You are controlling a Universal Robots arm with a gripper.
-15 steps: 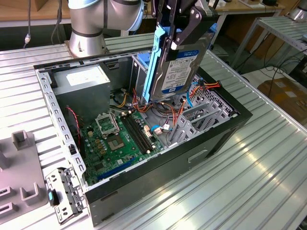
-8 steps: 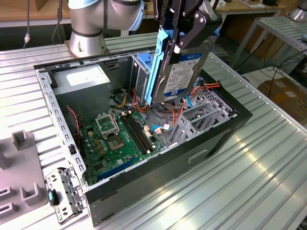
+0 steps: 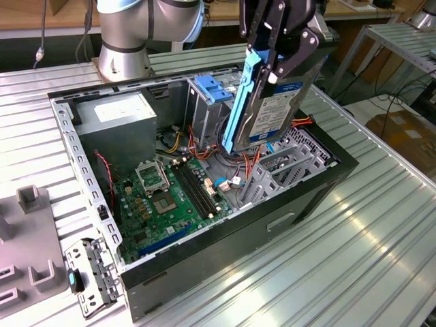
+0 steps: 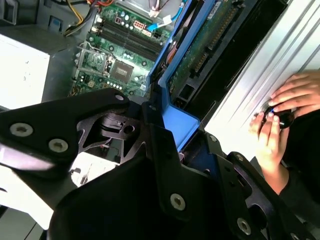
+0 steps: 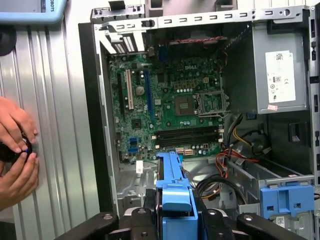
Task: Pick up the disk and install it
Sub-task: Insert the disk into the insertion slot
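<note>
The disk point(image 3: 278, 109) hangs upright above the open computer case point(image 3: 225, 242), label facing the exterior view's right, one blue side rail point(image 3: 240, 102) running down its near edge. My gripper point(image 3: 272, 58) is shut on its upper end, with black fingers point(image 3: 294, 54) pressing on both faces. The disk's lower end is just over the grey drive bay point(image 3: 286, 163) at the case's right end. In the second wrist view the disk point(image 4: 210, 45) shows its green circuit side beyond my gripper point(image 4: 182, 145). In the first wrist view its blue rail point(image 5: 175, 195) rises from my gripper point(image 5: 175, 225).
Inside the case lie the green motherboard point(image 3: 163, 197), a grey power-supply box point(image 3: 116, 119) and a drive cage with a blue latch point(image 3: 211, 88). A person's hands point(image 4: 280, 117) rest on the ribbed table beside the case. A grey fixture point(image 3: 27, 231) stands at the exterior view's left.
</note>
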